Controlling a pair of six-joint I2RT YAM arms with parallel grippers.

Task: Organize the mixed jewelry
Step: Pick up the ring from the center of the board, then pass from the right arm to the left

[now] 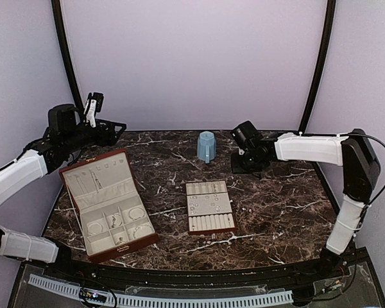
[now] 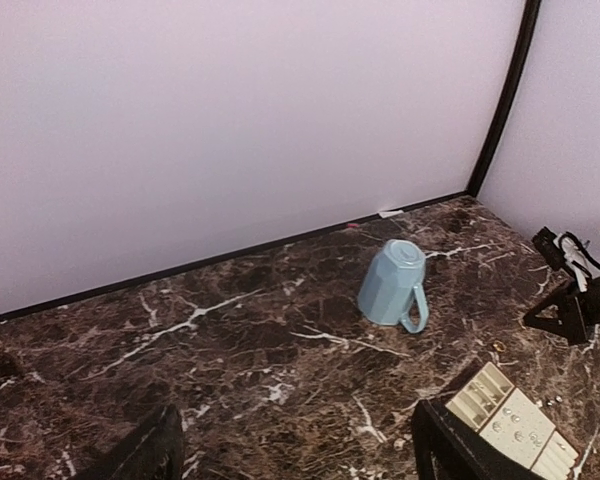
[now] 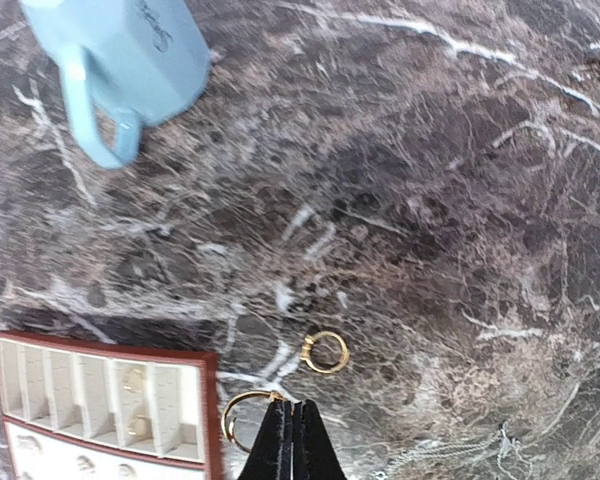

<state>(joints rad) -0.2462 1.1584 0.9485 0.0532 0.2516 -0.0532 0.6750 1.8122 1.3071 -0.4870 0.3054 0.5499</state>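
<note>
In the right wrist view a thin gold-coloured hoop [image 3: 229,412] sits at the tips of my right gripper [image 3: 292,402], which is shut on its end just above the marble. A small gold ring [image 3: 326,351] lies on the table just beyond the tips. A fine chain [image 3: 450,452] lies to the right. The cream slotted tray [image 3: 208,420] is at the left, with small pieces in its slots. My left gripper [image 2: 300,462] hovers high at the back left, open, with nothing between its fingers [image 2: 155,448]. From above, the right gripper [image 1: 239,164] is low behind the tray [image 1: 209,231].
A light blue mug [image 1: 206,146] lies on the marble at the back centre. The open reddish-brown box [image 1: 93,174] with cream lining stands at the left, with rings and a bracelet in its compartments. Tiny loose pieces [image 1: 245,209] dot the table right of the tray.
</note>
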